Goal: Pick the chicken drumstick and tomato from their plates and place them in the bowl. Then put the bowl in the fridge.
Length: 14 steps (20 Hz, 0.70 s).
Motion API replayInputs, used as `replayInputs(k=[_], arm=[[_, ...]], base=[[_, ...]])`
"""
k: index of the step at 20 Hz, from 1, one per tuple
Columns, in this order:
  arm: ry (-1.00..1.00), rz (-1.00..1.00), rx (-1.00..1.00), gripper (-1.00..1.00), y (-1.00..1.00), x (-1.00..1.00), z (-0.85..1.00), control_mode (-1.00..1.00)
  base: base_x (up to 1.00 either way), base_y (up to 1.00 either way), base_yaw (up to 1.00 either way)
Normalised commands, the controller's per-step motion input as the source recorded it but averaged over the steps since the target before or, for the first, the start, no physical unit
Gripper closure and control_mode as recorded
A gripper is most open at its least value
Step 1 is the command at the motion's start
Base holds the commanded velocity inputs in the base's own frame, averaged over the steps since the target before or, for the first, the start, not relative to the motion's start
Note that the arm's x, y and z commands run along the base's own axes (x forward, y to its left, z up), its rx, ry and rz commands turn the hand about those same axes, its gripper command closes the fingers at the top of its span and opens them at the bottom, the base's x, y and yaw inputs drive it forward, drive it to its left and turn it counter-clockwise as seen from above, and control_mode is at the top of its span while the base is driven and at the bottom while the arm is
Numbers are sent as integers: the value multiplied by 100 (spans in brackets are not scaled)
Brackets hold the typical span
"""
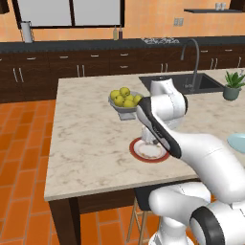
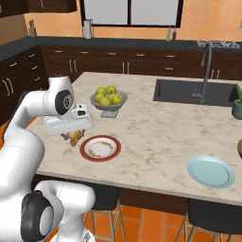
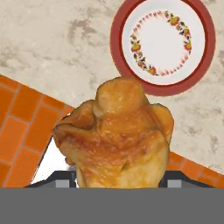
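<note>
The white arm rises from the base, bends at the elbow and reaches forward and down with the wrist turned level. The gripper (image 2: pixel 72 136) points downward, its two fingers closed on the chicken drumstick (image 3: pixel 116 135), which hangs lifted between them.
</note>
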Motion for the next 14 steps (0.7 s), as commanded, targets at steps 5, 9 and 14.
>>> replayInputs(k=[5, 9, 14], arm=[[-9, 36, 0, 100, -6, -84, 2, -100], [-1, 21, 10, 100, -56, -41, -1, -100], [0, 9, 19, 100, -53, -3, -1, -100]], base=[[0, 0, 0], [0, 0, 0], [0, 0, 0]])
